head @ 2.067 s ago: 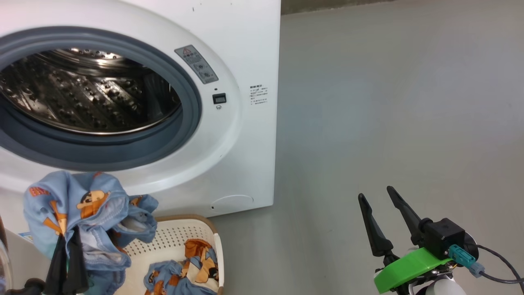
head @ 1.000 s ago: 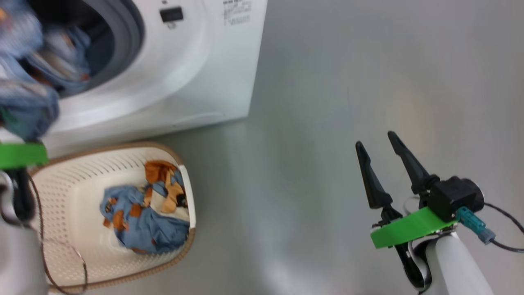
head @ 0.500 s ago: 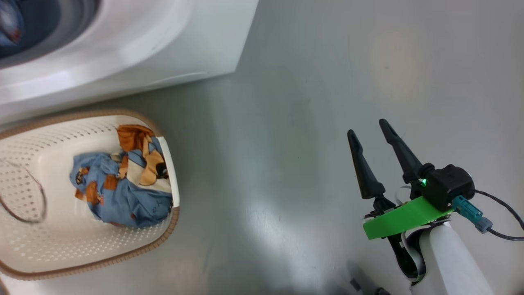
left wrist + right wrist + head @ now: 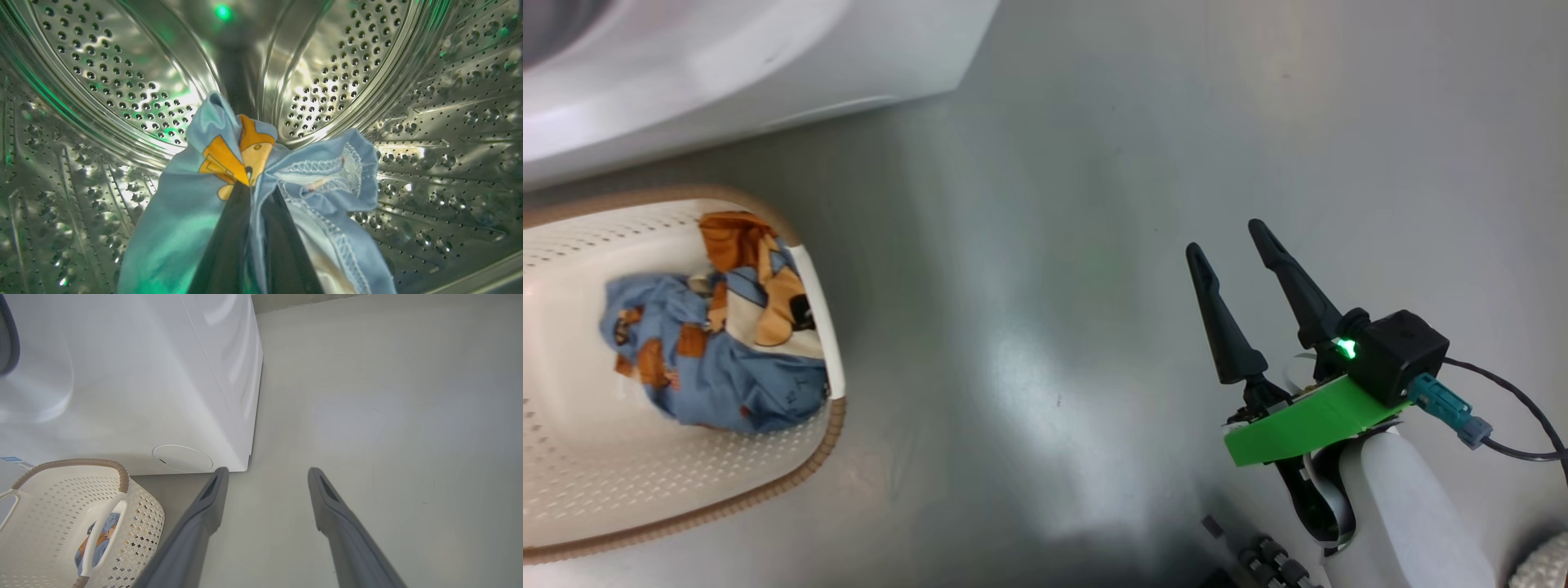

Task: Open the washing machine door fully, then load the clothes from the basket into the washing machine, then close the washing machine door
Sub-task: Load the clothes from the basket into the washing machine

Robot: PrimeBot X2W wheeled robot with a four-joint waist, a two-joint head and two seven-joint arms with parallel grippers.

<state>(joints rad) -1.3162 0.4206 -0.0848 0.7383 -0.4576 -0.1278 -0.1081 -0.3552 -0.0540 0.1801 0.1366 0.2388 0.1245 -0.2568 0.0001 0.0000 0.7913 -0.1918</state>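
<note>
Basket (image 4: pixel 840 416) at left on floor (image 4: pixel 1054 245), clothes (image 4: pixel 711 367) bundled inside against right wall. Washing machine (image 4: pixel 727 57) just behind basket. Left gripper (image 4: pixel 255 190) inside drum (image 4: pixel 102 61), fingers pressed together, pinching blue printed garment (image 4: pixel 184 212). Right gripper (image 4: pixel 1223 234) well right, above floor, fingers spread, empty.

On my right gripper (image 4: pixel 1223 237) I see two long, tapered black fingers (image 4: pixel 1227 339) mounted above a bright green bracket (image 4: pixel 1294 425), beside a boxy black camera module (image 4: pixel 1401 351) with a small green light (image 4: pixel 1346 349). A teal connector (image 4: pixel 1441 404) feeds a dark cable (image 4: pixel 1515 453) off the pale white forearm (image 4: pixel 1405 514); my left gripper (image 4: pixel 255 190) has equally dark fingers.
</note>
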